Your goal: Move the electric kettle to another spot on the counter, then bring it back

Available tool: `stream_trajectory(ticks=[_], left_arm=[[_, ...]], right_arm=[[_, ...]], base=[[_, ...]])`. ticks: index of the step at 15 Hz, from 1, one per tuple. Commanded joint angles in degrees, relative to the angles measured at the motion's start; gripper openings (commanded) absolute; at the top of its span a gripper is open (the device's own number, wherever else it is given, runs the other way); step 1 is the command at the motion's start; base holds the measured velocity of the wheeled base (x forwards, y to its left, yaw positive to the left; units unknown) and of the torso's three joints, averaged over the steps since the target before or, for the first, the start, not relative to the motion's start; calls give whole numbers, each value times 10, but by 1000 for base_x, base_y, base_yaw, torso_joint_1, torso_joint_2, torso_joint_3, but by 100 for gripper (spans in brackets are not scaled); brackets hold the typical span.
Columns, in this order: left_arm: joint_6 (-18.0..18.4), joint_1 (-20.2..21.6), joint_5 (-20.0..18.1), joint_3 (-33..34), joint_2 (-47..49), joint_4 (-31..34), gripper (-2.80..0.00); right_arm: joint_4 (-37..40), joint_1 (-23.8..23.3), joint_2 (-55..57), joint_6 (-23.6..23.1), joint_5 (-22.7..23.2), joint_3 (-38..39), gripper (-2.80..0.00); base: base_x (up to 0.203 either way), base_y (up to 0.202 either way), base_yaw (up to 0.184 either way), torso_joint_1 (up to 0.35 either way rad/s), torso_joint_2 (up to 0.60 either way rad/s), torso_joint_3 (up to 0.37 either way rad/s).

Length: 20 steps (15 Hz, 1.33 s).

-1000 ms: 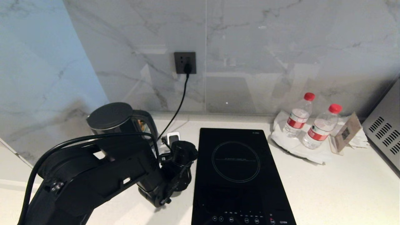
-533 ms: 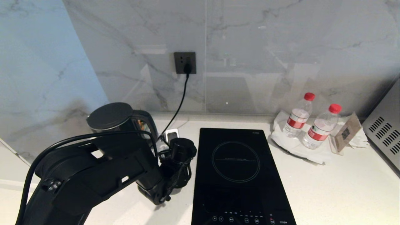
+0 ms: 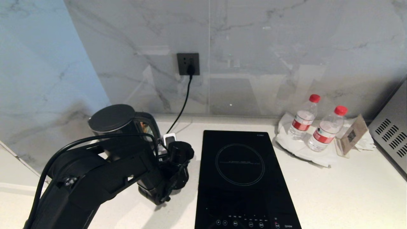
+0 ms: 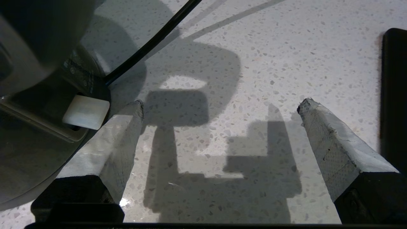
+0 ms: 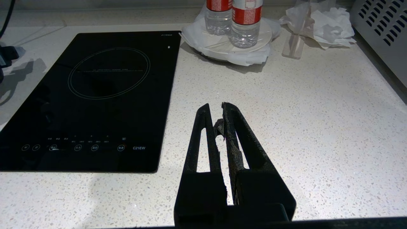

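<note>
1. Electric kettle [image 3: 119, 122] on tabletop [image 3: 334, 187], at 9 o'clock of induction hob [image 3: 241, 178].
2. Left gripper [image 4: 219, 106] beside kettle, fingers [image 4: 117, 140] wide, empty.
3. Right gripper [image 5: 216, 109] over tabletop, fingers together.

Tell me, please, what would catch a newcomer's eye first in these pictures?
Most striking is the big black left arm, its open left gripper hanging over bare speckled counter beside the electric kettle at the left rear, holding nothing. Next comes the black induction hob set in the middle of the counter. At the right rear, two red-capped water bottles stand on a white plate.
</note>
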Motion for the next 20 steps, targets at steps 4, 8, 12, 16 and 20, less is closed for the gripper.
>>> stream_trajectory(ticks=[4,8,12,16,20], left_arm=[[0,1,2,2,8,-2,0],[0,1,2,4,22,-2,0],[1,1,2,4,25,2,0],[3,1,1,9,26,0,0],[4,1,1,19,27,2,0]], right_arm=[[0,0,0,0,0,0,-280],[0,0,0,0,0,0,-280],[0,0,0,0,0,0,-280],[0,0,0,0,0,0,-280],[0,0,0,0,0,0,-280]], base=[[0,0,0,0,0,0],[0,0,0,0,0,0],[0,0,0,0,0,0],[0,0,0,0,0,0],[0,0,0,0,0,0]])
